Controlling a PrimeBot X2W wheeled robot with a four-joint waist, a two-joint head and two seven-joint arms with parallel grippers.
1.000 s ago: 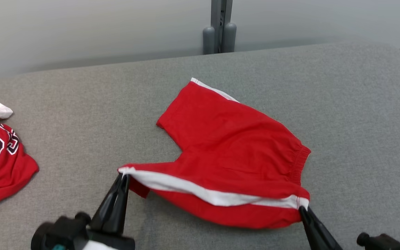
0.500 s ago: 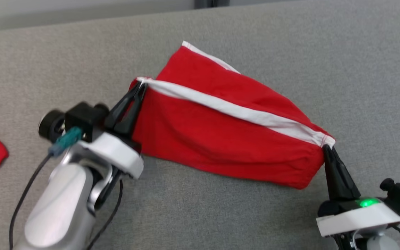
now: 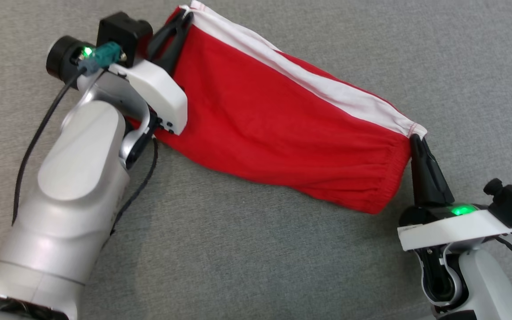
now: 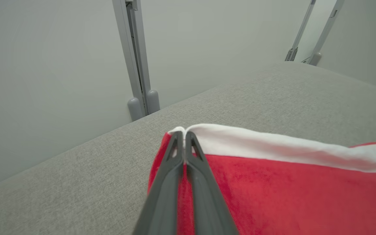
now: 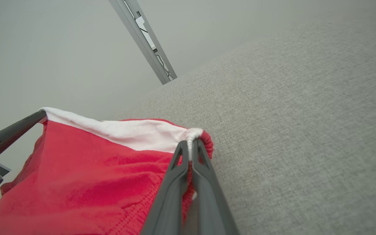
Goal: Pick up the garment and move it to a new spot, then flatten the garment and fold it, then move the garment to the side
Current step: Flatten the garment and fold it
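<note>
While it hangs stretched by its white-striped top edge, the red garment [image 3: 282, 129] sags over the grey padded surface [image 3: 238, 249]. It looks light, soft and limp, so it would likely droop or slip unless held at corners. The left gripper [image 3: 184, 20] and right gripper [image 3: 416, 141] each have jaws pressed together, pinching one corner of that edge.
</note>
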